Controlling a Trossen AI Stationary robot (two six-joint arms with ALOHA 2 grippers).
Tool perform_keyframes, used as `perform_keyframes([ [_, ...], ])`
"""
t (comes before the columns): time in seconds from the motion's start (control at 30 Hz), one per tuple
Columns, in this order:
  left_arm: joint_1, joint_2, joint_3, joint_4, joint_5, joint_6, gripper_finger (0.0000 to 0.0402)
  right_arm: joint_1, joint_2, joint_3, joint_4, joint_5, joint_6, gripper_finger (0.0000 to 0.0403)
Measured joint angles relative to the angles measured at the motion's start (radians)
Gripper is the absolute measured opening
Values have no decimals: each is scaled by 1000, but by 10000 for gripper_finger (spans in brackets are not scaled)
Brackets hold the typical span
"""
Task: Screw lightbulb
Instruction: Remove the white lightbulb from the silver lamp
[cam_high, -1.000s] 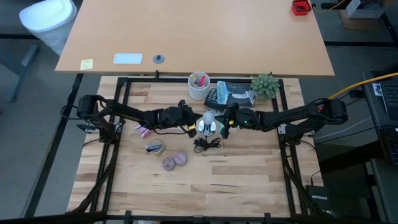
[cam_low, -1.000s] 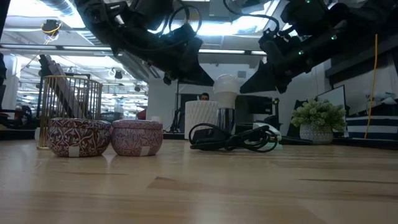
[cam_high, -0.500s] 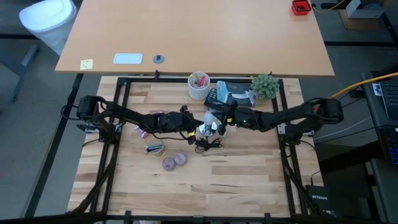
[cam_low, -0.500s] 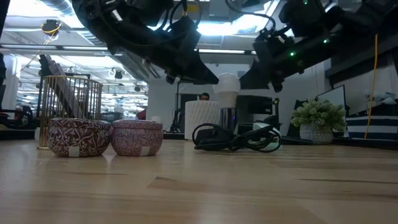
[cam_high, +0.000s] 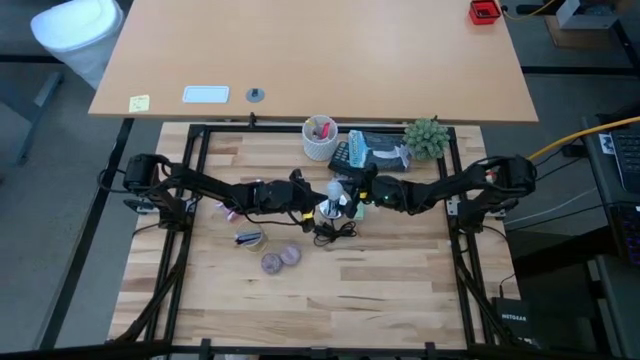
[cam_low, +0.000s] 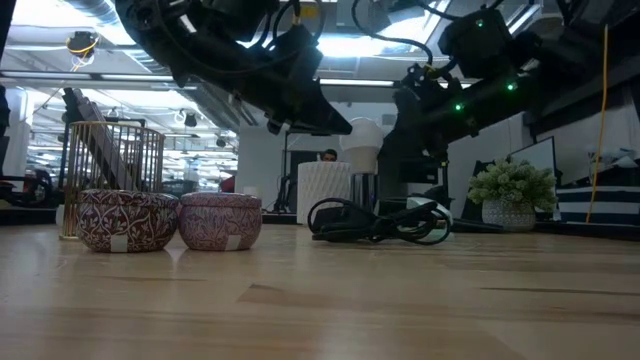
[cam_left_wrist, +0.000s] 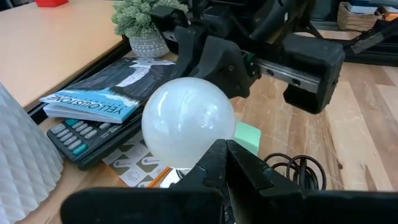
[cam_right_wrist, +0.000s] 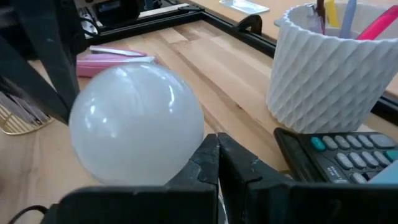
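Note:
The lightbulb (cam_high: 334, 189), a white round globe, stands upright on a silvery socket (cam_low: 362, 188) with a black cord (cam_low: 380, 222) coiled beside it at mid-table. It also shows in the left wrist view (cam_left_wrist: 186, 121) and the right wrist view (cam_right_wrist: 137, 124). My left gripper (cam_high: 318, 203) is shut at the bulb's left side, low on the globe (cam_left_wrist: 227, 163). My right gripper (cam_high: 352, 193) is shut close by the bulb's right side (cam_right_wrist: 217, 155). My left gripper has its shut fingertips (cam_low: 343, 127) against the left side of the bulb's globe (cam_low: 352, 132), coming level from the table's left. The bulb stays upright on its socket. My right gripper stands hard by the globe's right side (cam_low: 383, 138); I cannot tell whether it touches.
A white patterned cup of pens (cam_high: 320, 138), a calculator under a booklet (cam_high: 365, 152) and a small plant (cam_high: 427, 138) stand at the far edge. Two purple tins (cam_low: 165, 220) and a gold wire basket (cam_low: 110, 150) sit left of the bulb. A green pad (cam_left_wrist: 249, 134) lies by the cord.
My left gripper has moved only slightly, staying beside the bulb. My right gripper has gone toward the table's left edge, closer to the bulb, and tipped downward. The socket and cord are about where they were.

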Motion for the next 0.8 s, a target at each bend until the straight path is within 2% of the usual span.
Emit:
perform_keyframes([
  [0.2, 0, 0, 0, 1, -6, 0, 0, 1, -32, 0, -1, 29, -83, 3],
  [0.4, -4, -1, 0, 1, -6, 2, 0, 2, -126, 0, -74, 29, -131, 3],
  [0.63, -14, -2, 0, 0, -6, 8, 0, 2, -306, 1, -329, 27, -117, 3],
  [0.8, -13, -3, 0, 0, -12, 19, 0, 2, -460, 1, -533, -66, -44, 3],
])
